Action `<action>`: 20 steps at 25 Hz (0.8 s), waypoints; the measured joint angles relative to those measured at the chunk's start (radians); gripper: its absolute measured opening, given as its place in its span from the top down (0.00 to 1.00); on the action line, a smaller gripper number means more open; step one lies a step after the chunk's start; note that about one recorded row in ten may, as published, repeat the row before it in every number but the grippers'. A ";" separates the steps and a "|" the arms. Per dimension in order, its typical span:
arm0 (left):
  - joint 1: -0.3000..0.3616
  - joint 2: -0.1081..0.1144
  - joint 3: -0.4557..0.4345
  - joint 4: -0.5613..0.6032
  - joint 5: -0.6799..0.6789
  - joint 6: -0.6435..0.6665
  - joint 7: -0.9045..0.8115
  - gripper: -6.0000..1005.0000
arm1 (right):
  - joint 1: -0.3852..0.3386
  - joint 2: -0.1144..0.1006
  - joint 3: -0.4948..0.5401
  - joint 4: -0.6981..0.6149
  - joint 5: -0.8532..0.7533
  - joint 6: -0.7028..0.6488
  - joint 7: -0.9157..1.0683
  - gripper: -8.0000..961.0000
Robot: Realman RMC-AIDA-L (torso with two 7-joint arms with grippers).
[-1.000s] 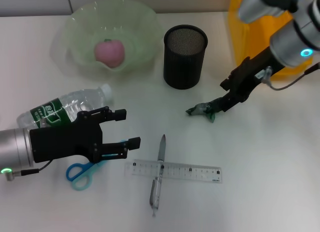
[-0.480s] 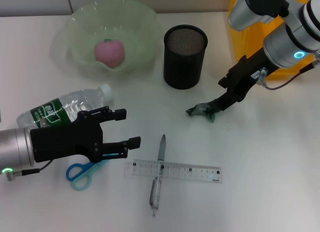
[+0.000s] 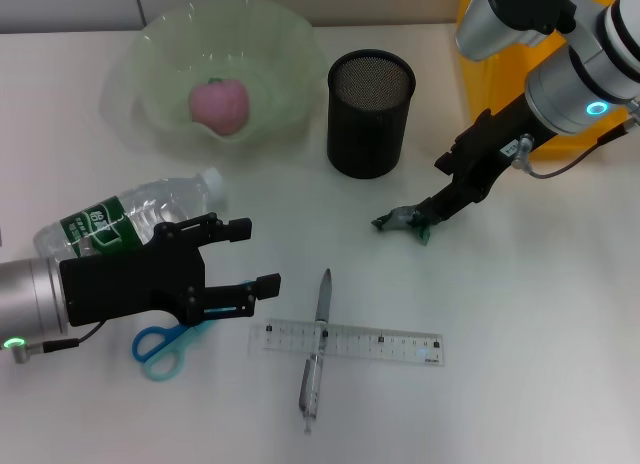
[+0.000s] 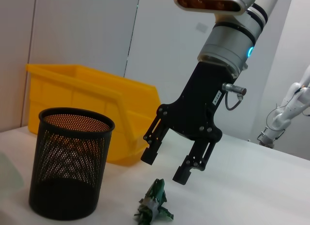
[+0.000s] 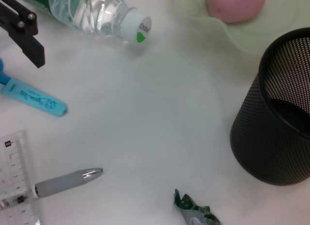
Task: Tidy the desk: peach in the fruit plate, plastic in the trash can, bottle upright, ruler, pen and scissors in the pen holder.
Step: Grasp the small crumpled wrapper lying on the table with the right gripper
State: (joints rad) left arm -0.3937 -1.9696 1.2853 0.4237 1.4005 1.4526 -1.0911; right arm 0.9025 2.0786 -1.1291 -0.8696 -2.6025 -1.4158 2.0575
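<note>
Plastic scrap [image 3: 403, 222] lies just below the right gripper [image 3: 440, 192], jaws spread; left gripper [image 3: 252, 256] jaws spread.

From the pen holder [image 3: 370, 112], the fruit plate [image 3: 283, 46] sat at ten o'clock with the peach [image 3: 220, 105] in it, the trash can [image 3: 480, 59] at three, the plastic scrap [image 3: 402, 222] at five. The bottle [image 3: 130, 216] lay on its side at eight. The pen [image 3: 317, 345] crossed the ruler [image 3: 350, 341] at six, with the scissors [image 3: 160, 348] at nine of them.
</note>
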 joint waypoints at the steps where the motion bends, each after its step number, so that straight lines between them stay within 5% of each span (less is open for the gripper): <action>1: 0.000 0.000 0.000 -0.001 0.000 0.000 0.000 0.19 | 0.001 0.000 -0.002 0.001 0.000 0.001 0.000 0.29; 20: -0.001 0.002 0.000 -0.005 0.000 0.000 0.004 0.20 | 0.029 0.006 -0.110 0.150 0.052 0.163 -0.015 0.30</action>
State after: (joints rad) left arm -0.3943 -1.9672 1.2855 0.4187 1.4005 1.4527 -1.0876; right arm 0.9314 2.0846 -1.2394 -0.7195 -2.5501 -1.2526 2.0428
